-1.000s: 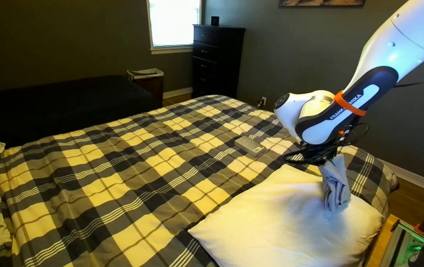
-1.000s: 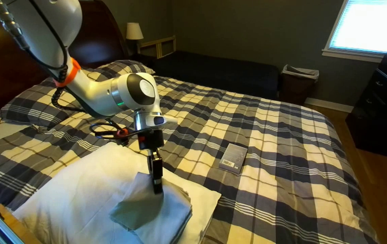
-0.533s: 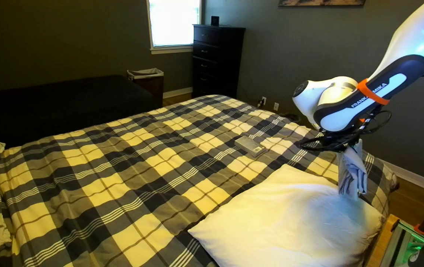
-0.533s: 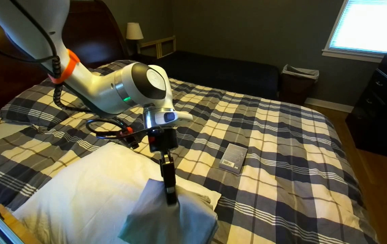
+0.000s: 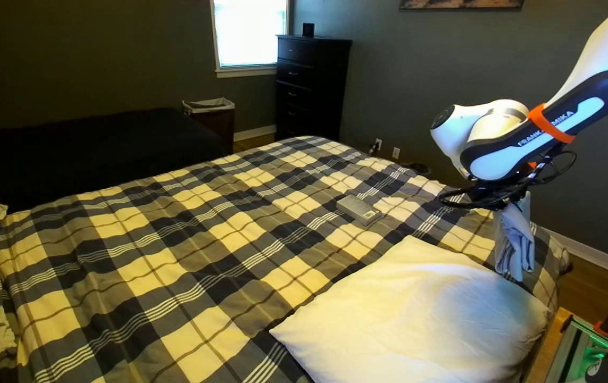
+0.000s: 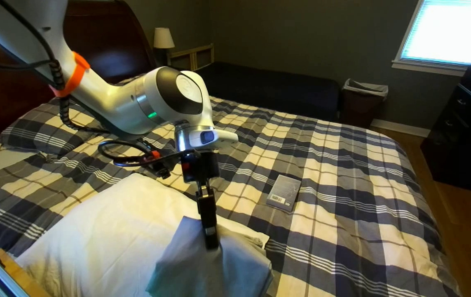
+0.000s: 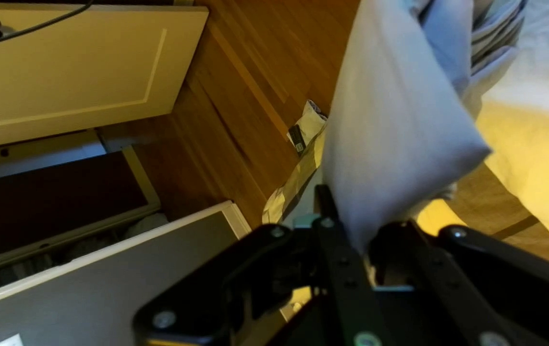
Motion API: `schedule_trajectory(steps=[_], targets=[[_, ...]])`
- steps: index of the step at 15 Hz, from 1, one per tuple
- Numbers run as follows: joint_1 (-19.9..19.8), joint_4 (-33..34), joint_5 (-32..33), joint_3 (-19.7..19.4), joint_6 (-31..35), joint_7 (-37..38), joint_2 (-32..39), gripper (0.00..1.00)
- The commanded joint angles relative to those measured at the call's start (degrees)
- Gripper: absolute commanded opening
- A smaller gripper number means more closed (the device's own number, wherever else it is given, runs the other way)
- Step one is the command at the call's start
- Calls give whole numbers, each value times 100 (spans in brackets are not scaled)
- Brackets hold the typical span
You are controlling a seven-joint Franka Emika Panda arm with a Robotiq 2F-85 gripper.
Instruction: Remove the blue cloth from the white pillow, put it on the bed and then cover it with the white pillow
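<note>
Fingers point(image 6: 208, 218): clamping blue cloth point(image 5: 515, 242), likely for carrying.
White pillow point(image 5: 413, 319): cloth's eight o'clock in an exterior view, likely for covering.

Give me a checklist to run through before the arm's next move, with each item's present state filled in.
1. Hold on the cloth: ok; the gripper is shut on it.
2. Lower edge of the cloth clear of the pillow: cannot tell; the views leave no sure gap.
3. The cloth laid on the bed: not ok; it hangs from the gripper.
4. The pillow covering the cloth: not ok; the cloth is not under it.
5. The grey box apart from the pillow: ok; bed shows between them.
</note>
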State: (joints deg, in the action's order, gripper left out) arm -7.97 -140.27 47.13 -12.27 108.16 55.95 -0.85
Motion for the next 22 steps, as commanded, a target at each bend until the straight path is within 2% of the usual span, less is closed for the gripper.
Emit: schedule_trajectory(steps=[1,5,12,22], targets=[[-187,134,10,-15,20,67,34,4],[-489,356,27,-221,75,57,44,4],[-991,1021,-95,-632,190,-132,568,4],[-1297,2016,-157,-880,824,-314,1964,4]])
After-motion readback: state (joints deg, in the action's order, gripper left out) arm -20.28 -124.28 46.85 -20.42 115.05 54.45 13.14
